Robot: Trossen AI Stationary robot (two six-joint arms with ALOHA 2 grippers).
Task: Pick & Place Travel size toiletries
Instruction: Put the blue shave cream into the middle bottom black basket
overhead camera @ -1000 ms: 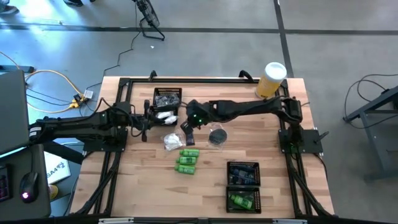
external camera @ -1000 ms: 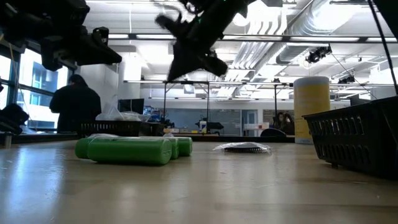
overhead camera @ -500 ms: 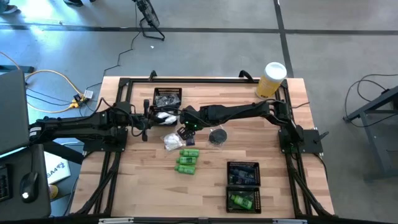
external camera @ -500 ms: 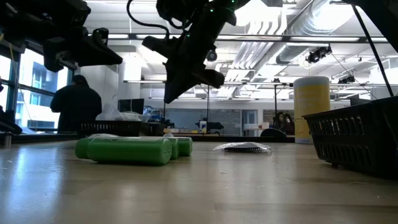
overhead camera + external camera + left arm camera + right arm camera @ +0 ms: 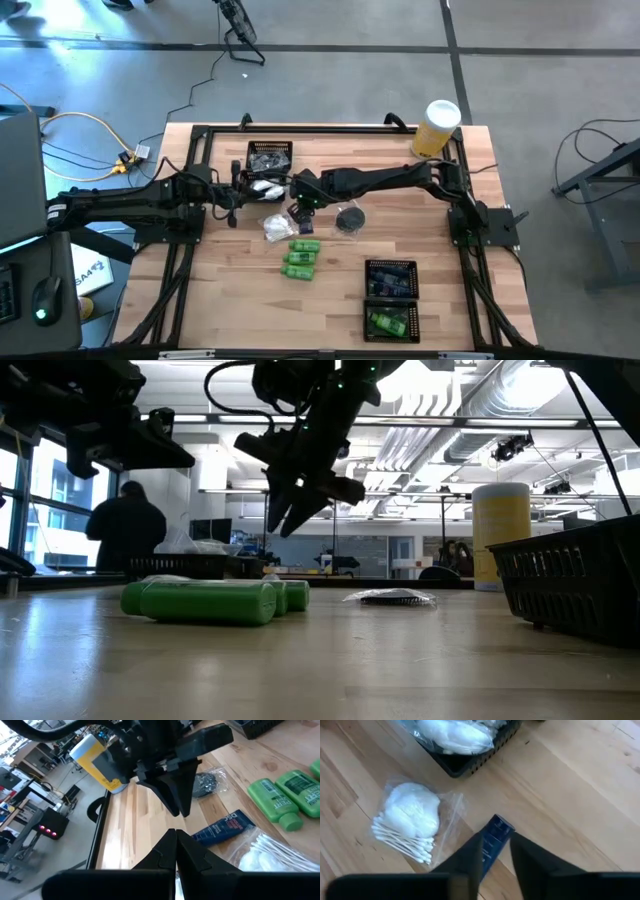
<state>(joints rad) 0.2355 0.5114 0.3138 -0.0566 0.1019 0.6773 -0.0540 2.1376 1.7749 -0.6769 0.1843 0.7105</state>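
Observation:
A dark blue tube point(image 5: 496, 831) lies flat on the wood, also seen in the left wrist view point(image 5: 223, 827). My right gripper point(image 5: 496, 842) hangs above it, open, fingers pointing down, one on each side of the tube's end, clear of the table in the low view point(image 5: 287, 528). Beside the tube lie a clear packet of cotton swabs point(image 5: 412, 822), three green bottles point(image 5: 300, 258) and a round dark case in a clear packet point(image 5: 349, 218). My left gripper point(image 5: 175, 831) is shut and empty, waiting above the table's left part point(image 5: 237, 196).
A black mesh tray point(image 5: 460, 767) holding a white packet stands just beyond the tube toward the far edge. Two more mesh trays point(image 5: 391, 264) sit near the near right corner. A tall yellow cylinder point(image 5: 437, 128) stands at the far right. A person stands in the room behind.
My right gripper has come down toward the blue tube, moved slightly toward the table's left, and tipped so that its fingers point down. The toiletries have kept their places.

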